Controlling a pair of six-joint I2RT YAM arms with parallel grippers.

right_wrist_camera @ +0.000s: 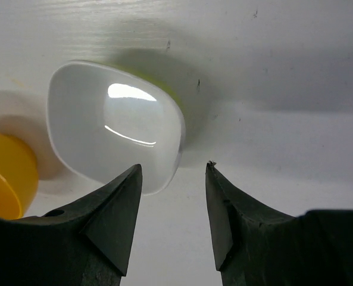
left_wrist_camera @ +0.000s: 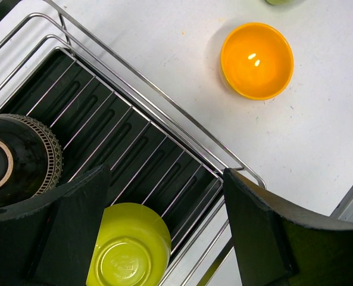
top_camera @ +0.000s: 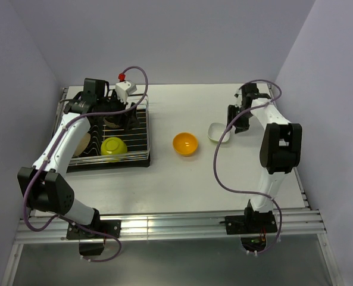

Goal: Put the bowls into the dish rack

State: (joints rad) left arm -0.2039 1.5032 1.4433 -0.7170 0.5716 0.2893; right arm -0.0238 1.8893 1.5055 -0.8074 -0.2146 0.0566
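Currently: right end effector (right_wrist_camera: pixel 173 168) about half open, nothing clamped. Its tips hang at the near rim of the white bowl (right_wrist_camera: pixel 113 125), one tip over the bowl's inside and the other outside the wall.

Position: bowl stands mouth up on the counter (top_camera: pixel 182 190), right side, near the orange bowl (top_camera: pixel 185 143).

Look: glossy, rounded-square rim, white inside, a yellow-green tinge along the far outer edge.

Handling (judged): rigid, light, glazed and so slippery; could chip if dropped. Best hold is a pinch across the rim wall, one finger in and one out, set deep enough not to slide off.

Left end effector (left_wrist_camera: pixel 165 174) is wide open and empty above the dish rack (left_wrist_camera: pixel 164 101). The lime bowl (left_wrist_camera: pixel 125 250) and black bowl (left_wrist_camera: pixel 15 161) sit in the rack, foot rings towards the wrist camera.
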